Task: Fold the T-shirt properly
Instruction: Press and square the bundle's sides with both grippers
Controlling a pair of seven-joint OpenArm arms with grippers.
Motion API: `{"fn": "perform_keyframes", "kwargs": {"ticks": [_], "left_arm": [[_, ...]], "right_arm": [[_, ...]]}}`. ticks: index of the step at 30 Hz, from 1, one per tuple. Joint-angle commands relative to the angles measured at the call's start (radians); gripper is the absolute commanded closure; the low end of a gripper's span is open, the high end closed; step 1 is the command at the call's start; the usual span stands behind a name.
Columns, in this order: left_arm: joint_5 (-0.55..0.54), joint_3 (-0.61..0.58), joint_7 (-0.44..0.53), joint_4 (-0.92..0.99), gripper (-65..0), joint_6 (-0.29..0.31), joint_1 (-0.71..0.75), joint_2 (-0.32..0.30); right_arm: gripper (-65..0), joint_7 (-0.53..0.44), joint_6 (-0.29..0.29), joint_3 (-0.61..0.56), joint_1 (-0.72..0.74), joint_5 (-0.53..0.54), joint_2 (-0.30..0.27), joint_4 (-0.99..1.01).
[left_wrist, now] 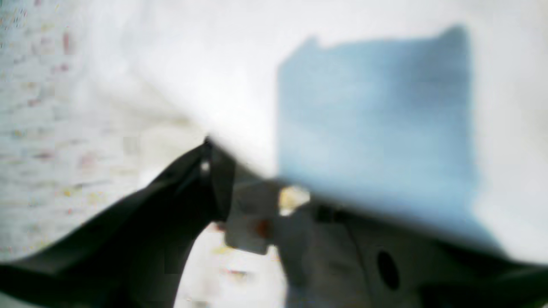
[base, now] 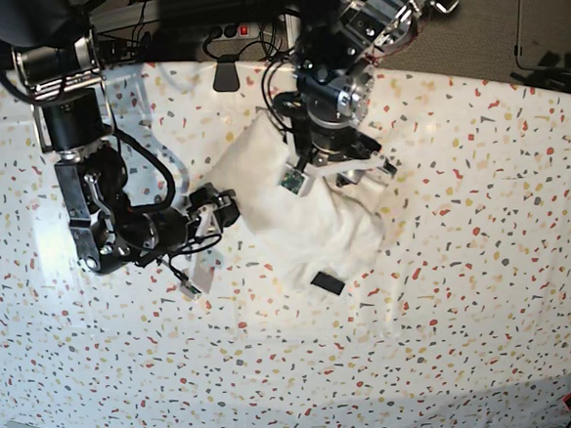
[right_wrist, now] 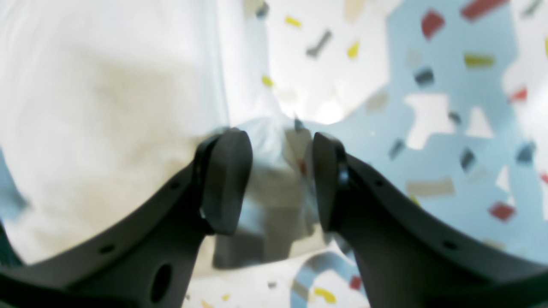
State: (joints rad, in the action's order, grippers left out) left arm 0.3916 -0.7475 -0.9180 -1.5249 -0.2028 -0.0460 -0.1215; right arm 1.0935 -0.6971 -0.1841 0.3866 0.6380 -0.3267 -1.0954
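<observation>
The white T-shirt (base: 306, 227) lies bunched in a heap at the table's middle, with its small black tag (base: 327, 282) at the near edge. My left gripper (base: 314, 173) is held over the heap. In the blurred left wrist view the cloth (left_wrist: 222, 64) drapes over the left gripper (left_wrist: 257, 188), which looks shut on it. My right gripper (base: 221, 204) is at the heap's left edge. In the right wrist view it (right_wrist: 282, 171) is open, its jaws set either side of a fold of white cloth (right_wrist: 107, 107).
The speckled white table cover (base: 469, 309) spreads all round the shirt and shows in both wrist views (right_wrist: 449, 128) (left_wrist: 34, 128). Cables and a power strip (base: 229, 30) lie beyond the far table edge.
</observation>
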Motion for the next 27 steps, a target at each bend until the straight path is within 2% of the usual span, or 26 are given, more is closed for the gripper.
{"fn": "perform_keyframes", "kwargs": {"ticks": [1, 6, 14, 19, 27], "left_arm": [[0.007, 0.008, -0.020, -0.006, -26.9, -0.010, -0.027, -0.019], [-0.058, 0.008, -0.019, -0.006, -26.9, -0.011, -0.083, -0.079], [-0.071, 0.008, -0.014, -0.006, -26.9, -0.010, -0.092, -0.074], [-0.058, 0.008, -0.007, -0.006, -26.9, -0.010, -0.093, -0.075], [0.028, 0.008, 0.007, -0.006, -26.9, -0.014, -0.093, -0.079]], "right_arm": [[-27.4, 0.037, -0.001, 0.002, 0.000, -0.011, -0.023, -0.018], [-27.4, 0.038, -0.001, 0.002, -0.067, 0.043, -0.062, -0.108], [-27.4, 0.039, -0.001, 0.002, -0.091, 0.087, -0.069, -0.216], [-27.4, 0.040, -0.001, 0.001, -0.119, 0.183, -0.069, -0.231], [-27.4, 0.040, -0.001, 0.001, -0.196, 0.174, -0.069, -0.370]]}}
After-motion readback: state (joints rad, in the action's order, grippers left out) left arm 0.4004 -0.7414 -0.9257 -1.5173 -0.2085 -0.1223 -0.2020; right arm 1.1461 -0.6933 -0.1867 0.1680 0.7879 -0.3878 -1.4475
